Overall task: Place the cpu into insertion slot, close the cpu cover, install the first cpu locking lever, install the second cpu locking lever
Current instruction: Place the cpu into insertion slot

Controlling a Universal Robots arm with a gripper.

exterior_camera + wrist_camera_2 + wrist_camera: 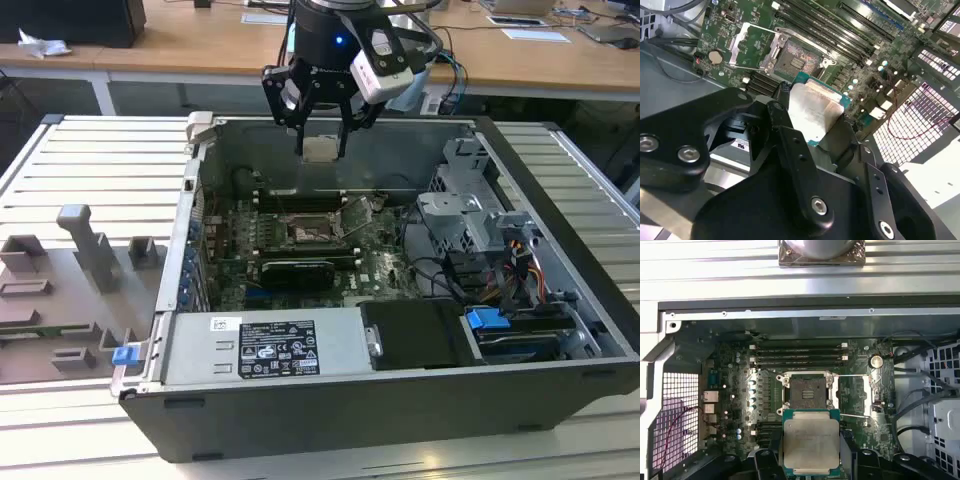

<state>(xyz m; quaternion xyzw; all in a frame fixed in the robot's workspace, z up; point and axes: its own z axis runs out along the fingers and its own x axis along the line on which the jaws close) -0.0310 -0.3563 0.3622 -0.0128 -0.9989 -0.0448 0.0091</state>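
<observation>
My gripper [320, 152] hangs above the back of the open computer case, shut on the cpu [320, 149], a flat square chip with a pale metal top. In both wrist views the cpu [811, 445] [815, 112] sits between the black fingers [774, 452], held clear above the green motherboard. The insertion slot [806, 392] [799, 60] [306, 232] lies open and dark in its metal rim, just beyond the chip's edge. The cpu cover [855, 395] [751, 46] [357, 213] is flipped open beside the slot. A thin locking lever [856, 416] stands loose by the cover.
Long black memory slots [797, 355] run beside the socket. The case walls [330, 415] ring the board. A power supply [265, 345] sits at the front, and a drive cage with cables [470, 205] is on the exterior view's right. A grey fixture [75, 290] lies outside the case.
</observation>
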